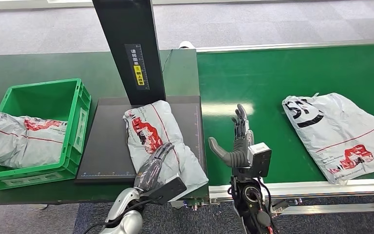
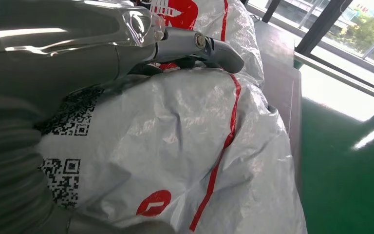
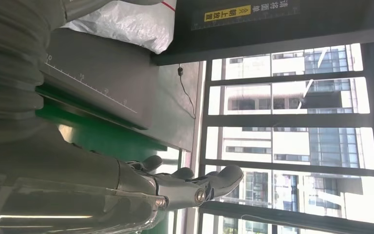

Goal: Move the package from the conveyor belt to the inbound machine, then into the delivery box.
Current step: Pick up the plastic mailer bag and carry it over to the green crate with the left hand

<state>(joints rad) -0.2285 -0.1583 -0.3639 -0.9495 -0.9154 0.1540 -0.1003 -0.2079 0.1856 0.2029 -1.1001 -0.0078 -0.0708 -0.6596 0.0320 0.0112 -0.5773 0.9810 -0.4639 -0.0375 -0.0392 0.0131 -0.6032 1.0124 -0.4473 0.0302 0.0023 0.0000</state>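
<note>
Package on the inbound machine, our left hand resting on it.

We saw the package [image 1: 158,136], a grey mailer with red print, lying on the dark plate of the inbound machine [image 1: 108,146], below its black upright column [image 1: 131,46]. Our left hand [image 1: 151,168] lay on the package's near end with fingers stretched flat over it; whether they gripped it we could not tell. Our right hand [image 1: 236,141] stood upright above the green conveyor belt [image 1: 272,73], fingers apart and holding nothing. A second mailer [image 1: 338,134] lay further right on the belt. The green delivery box [image 1: 75,122] to the left of the machine held another mailer [image 1: 22,139].
</note>
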